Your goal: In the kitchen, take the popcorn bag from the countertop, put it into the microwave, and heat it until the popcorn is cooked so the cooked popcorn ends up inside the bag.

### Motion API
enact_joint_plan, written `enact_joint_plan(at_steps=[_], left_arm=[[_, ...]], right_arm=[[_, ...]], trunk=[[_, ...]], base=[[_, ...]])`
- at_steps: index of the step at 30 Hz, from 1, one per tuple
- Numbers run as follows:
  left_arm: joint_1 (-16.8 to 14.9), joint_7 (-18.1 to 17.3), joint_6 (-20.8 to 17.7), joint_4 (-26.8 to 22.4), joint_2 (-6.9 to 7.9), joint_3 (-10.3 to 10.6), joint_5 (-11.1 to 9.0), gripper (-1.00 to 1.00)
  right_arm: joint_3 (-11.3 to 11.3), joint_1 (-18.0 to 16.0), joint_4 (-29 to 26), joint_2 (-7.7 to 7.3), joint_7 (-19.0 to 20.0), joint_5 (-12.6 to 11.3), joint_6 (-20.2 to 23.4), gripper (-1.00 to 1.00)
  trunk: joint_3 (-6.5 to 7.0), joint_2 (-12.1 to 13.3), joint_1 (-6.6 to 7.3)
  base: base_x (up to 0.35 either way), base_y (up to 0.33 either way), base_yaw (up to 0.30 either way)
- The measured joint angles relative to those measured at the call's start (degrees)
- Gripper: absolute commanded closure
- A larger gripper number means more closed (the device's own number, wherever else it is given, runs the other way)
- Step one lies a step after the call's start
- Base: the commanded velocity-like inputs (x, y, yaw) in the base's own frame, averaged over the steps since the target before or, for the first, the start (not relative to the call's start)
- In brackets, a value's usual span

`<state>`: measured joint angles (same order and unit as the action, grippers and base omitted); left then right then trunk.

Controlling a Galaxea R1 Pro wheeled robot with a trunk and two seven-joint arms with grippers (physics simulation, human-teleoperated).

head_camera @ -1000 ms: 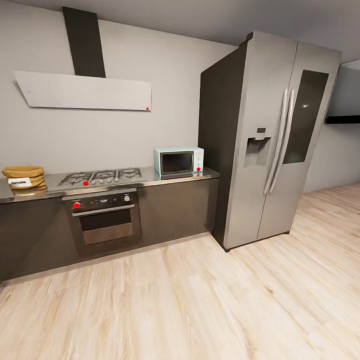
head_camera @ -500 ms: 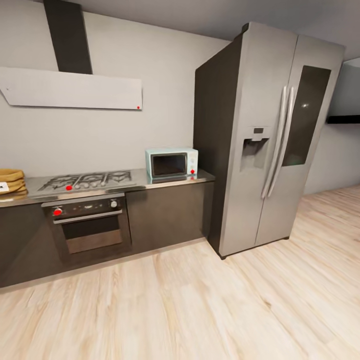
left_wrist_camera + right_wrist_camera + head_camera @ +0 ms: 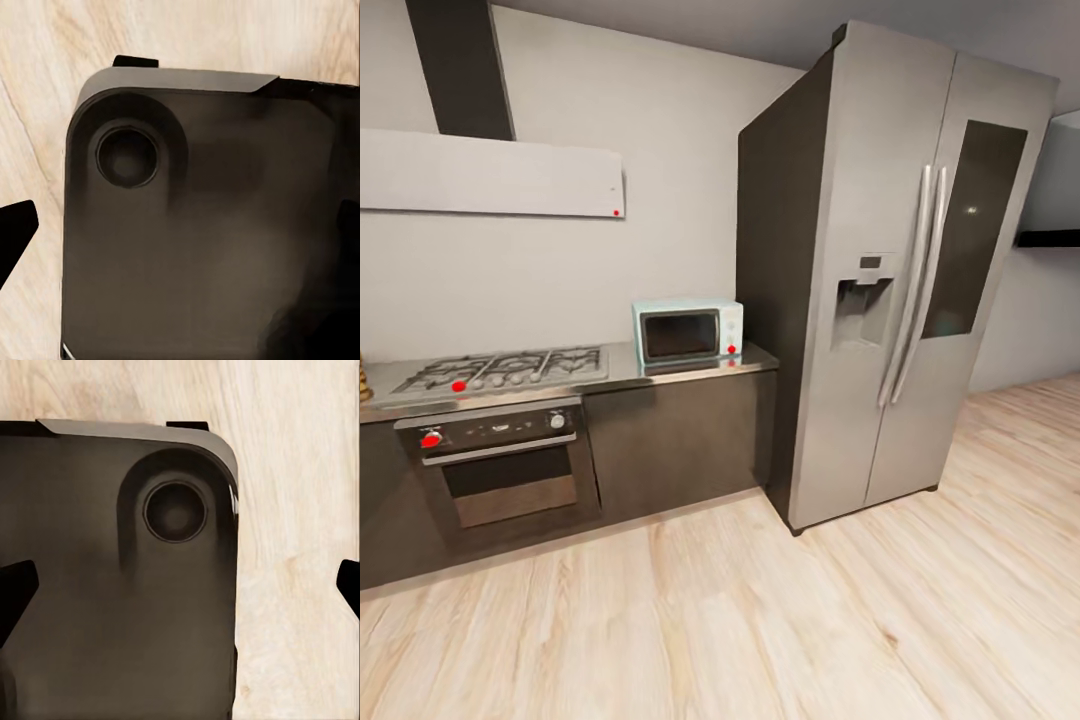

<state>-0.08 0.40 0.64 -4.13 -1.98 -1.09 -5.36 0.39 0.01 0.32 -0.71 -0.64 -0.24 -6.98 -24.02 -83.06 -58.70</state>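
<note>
The pale mint-blue microwave point(image 3: 688, 333) stands with its dark door shut at the right end of the grey countertop point(image 3: 690, 368), beside the fridge. Only a tan sliver of the popcorn bag point(image 3: 363, 380) shows, at the picture's left edge on the same worktop. In the left wrist view my left gripper point(image 3: 180, 225) is open, its dark fingertips point(image 3: 16, 229) far apart, with nothing between them. My right gripper point(image 3: 180, 589) is likewise open and empty over the wood floor. Both hang above my own dark base point(image 3: 202, 247).
A gas hob point(image 3: 500, 368) with a built-in oven point(image 3: 500, 470) below it lies between bag and microwave. A tall steel fridge point(image 3: 890, 280) stands to the right of the counter. A white hood point(image 3: 490, 175) hangs on the wall. Light wood floor point(image 3: 780, 620) stretches in front.
The whole head view has swung right, so counter, hob and microwave have slid left in the picture. The popcorn bag has nearly left the frame.
</note>
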Motion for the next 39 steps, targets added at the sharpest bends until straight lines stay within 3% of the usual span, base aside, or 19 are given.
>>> enact_joint_plan(at_steps=[34,39], left_arm=[[0.0,0.0,-0.1,0.0,0.06,0.0,-0.5,-1.00],[0.0,0.0,0.1,0.0,0.06,0.0,-0.5,-1.00]], right_arm=[[0.0,0.0,0.0,0.00,0.0,0.1,-0.2,-1.00],[-0.1,0.0,0.1,-0.12,0.0,-0.5,-2.3,-1.00]], trunk=[[0.00,0.0,0.00],[0.00,0.0,0.00]], base=[[0.301,-0.144,0.000],[0.306,-0.100,0.000]])
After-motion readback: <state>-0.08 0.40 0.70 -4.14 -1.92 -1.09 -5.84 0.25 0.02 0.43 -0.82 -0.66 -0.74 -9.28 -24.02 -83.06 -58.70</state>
